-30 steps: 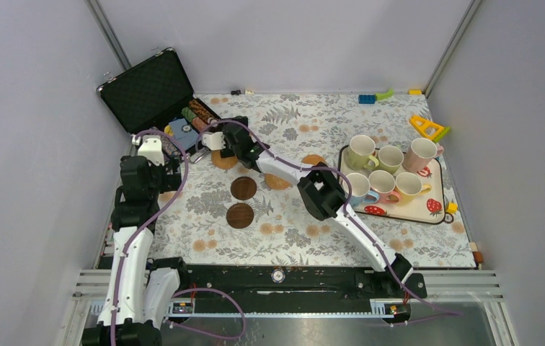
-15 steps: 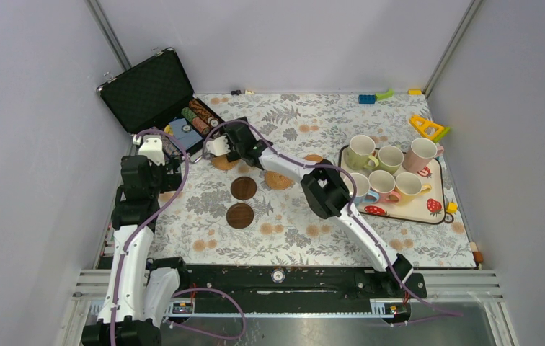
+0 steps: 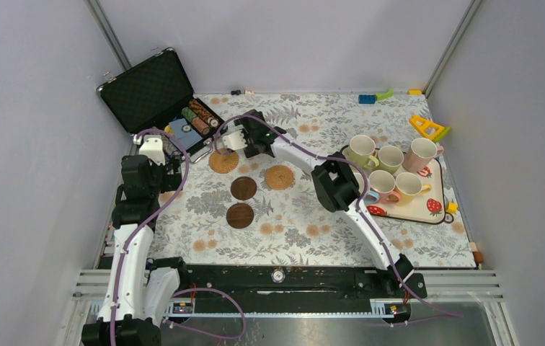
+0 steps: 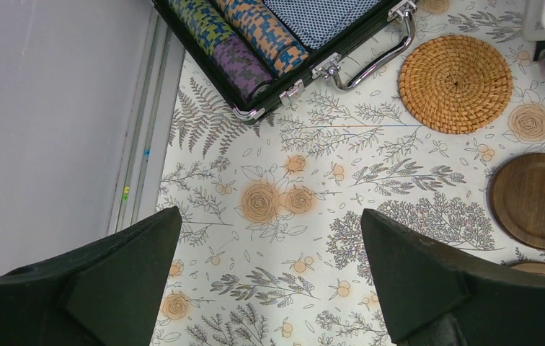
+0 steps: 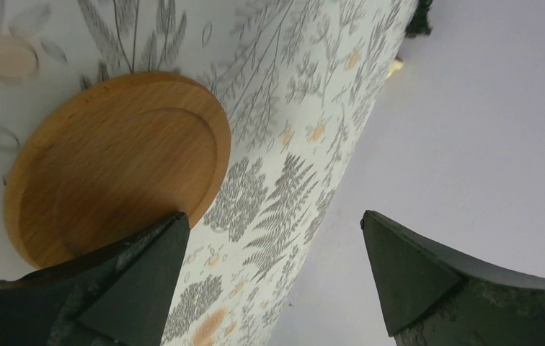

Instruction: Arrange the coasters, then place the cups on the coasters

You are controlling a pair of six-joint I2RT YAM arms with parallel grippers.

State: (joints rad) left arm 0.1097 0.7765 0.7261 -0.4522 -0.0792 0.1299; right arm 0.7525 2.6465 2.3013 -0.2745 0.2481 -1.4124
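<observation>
The right arm had moved to the right over the bench (image 3: 306, 238). Half a second before, it hung over the woven coaster (image 3: 223, 161) near the black case (image 3: 147, 90). Now that coaster lay in the open with nothing touching it. A second woven coaster (image 3: 280, 176), half hidden by the arm before, showed whole too. This looked like the coaster had been put down and let go, so the arm was free to fetch the next thing.

The right fingers (image 3: 235, 138) were spread as wide as they go and held nothing. In the right wrist view a smooth wooden coaster (image 5: 118, 166) lay flat on the bench by one finger, not between them. The left fingers (image 4: 133, 267) were also wide apart and held nothing, hanging over bare bench near the case.

Two dark wooden coasters (image 3: 243, 188) sat in a short line toward the near side, close to the woven ones. Each coaster was round, so it had no long side and pointed no way. All lay flat, face up.

The cups (image 3: 390, 157) stood upright on the strawberry tray (image 3: 432, 209) at the right, well apart from the coasters. None was on a coaster yet.
</observation>
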